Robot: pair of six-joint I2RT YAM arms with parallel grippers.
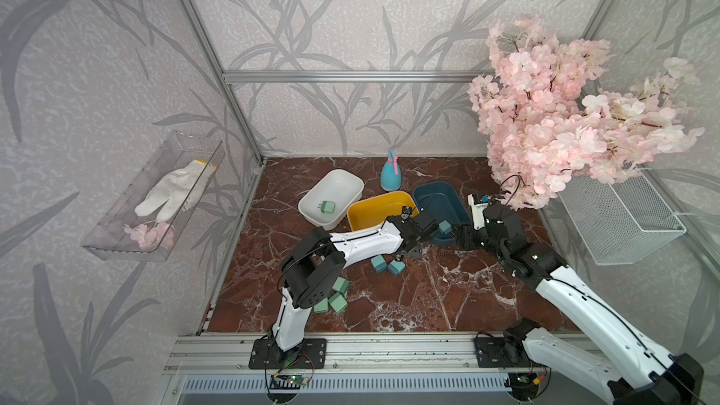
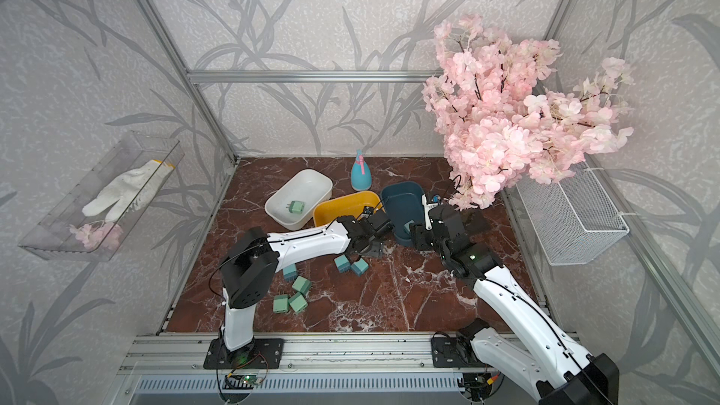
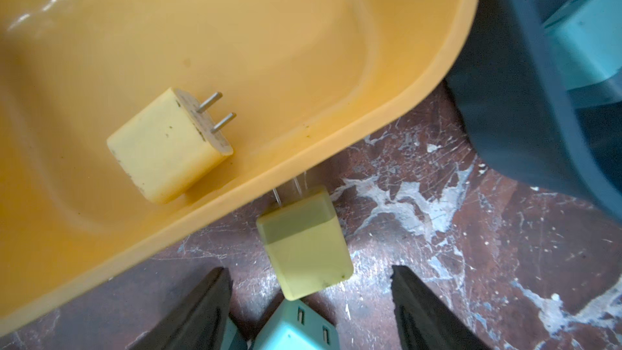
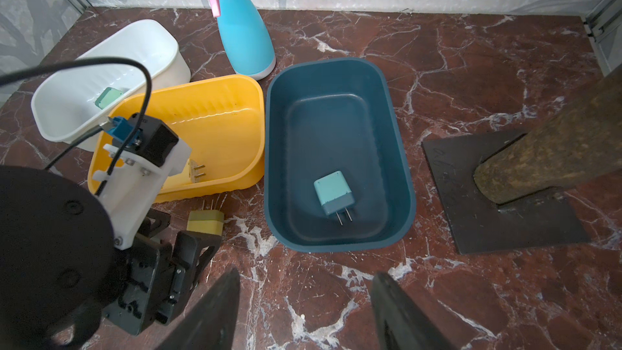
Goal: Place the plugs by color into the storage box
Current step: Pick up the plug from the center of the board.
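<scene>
Left fingers spread wide, yellow plug loose between their tips, beside the yellow bin.

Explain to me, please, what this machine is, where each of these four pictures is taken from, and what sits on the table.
These are two robot arms at a marble table's edge, each ending in a two-fingered gripper. Two pictures look down from overhead; two come from wrist cameras. On the table: a white bin holding a mint green plug, a yellow bin holding a yellow plug, a dark blue bin holding a teal plug. More teal plugs and mint green plugs lie loose; a spray bottle stands behind the bins. The left gripper is open around a loose yellow plug, not touching it. The right gripper is open and empty.
</scene>
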